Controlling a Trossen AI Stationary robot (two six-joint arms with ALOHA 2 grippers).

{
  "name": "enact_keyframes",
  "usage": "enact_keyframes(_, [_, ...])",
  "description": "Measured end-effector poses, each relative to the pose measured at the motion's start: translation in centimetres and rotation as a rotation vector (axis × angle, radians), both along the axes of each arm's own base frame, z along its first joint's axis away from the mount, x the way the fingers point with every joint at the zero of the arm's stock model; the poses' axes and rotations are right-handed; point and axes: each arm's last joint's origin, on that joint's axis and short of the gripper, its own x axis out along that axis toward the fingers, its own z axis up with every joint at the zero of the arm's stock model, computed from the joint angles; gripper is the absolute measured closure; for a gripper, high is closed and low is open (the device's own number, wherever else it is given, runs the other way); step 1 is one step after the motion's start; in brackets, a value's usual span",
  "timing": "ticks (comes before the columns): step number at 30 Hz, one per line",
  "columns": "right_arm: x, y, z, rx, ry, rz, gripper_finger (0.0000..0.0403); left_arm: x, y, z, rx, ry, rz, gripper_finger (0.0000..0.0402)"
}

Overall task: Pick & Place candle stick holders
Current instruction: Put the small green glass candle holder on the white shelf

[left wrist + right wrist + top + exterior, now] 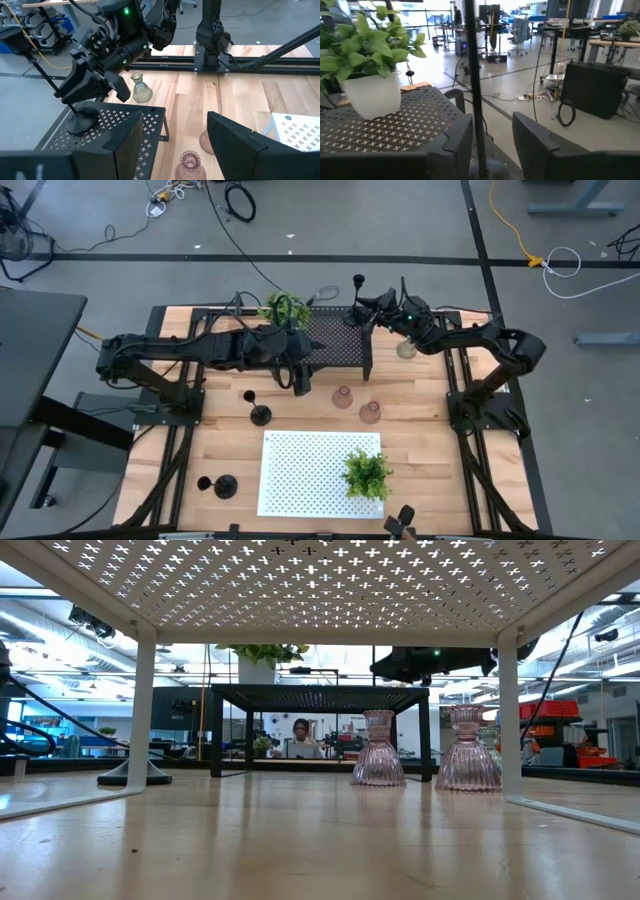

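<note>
A slim black holder [358, 285] stands with its round base [80, 120] on the far right corner of the black mesh rack [335, 345]. My right gripper [366, 315] is open, with its fingers on either side of the thin stem [475, 75]. My left gripper [300, 377] is open and empty above the table at the rack's front left. Two pink glass holders [342, 397] [370, 412] stand on the wood in front of the rack. An olive-green one [406, 348] stands to the rack's right. Other slim black holders [258, 410] [218, 485] stand at the left. My right gripper comes level from the table's right side, its fingers across the lower part of the stem [476, 115]. The stem stands right beside one finger [455, 140] with a gap to the other; I cannot tell whether it touches. The holder rests upright on the rack.
A white mesh rack [300, 475] with a leafy plant [367, 473] stands at the near middle. Another plant in a white pot [283, 308] sits on the black rack's far left. A dark object is at the near edge.
</note>
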Motion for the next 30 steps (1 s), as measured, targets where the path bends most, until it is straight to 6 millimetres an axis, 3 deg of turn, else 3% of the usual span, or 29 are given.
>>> enact_keyframes(16, [-1.4, 1.4, 2.5, -0.015, 0.074, 0.009, 0.0161, 0.0, 0.0, 0.0, -0.002, -0.001, 0.001, 0.0179])
enact_keyframes(24, [-4.0, 3.4, 4.7, 0.001, 0.197, 0.007, 0.0167, 0.0, 0.0, 0.0, -0.003, 0.002, 0.001, 0.0179])
enact_keyframes(30, [-6.6, 5.2, 4.8, 0.071, 0.4, -0.084, 0.0174, 0.0, 0.0, -0.1, -0.003, 0.007, 0.001, 0.0179])
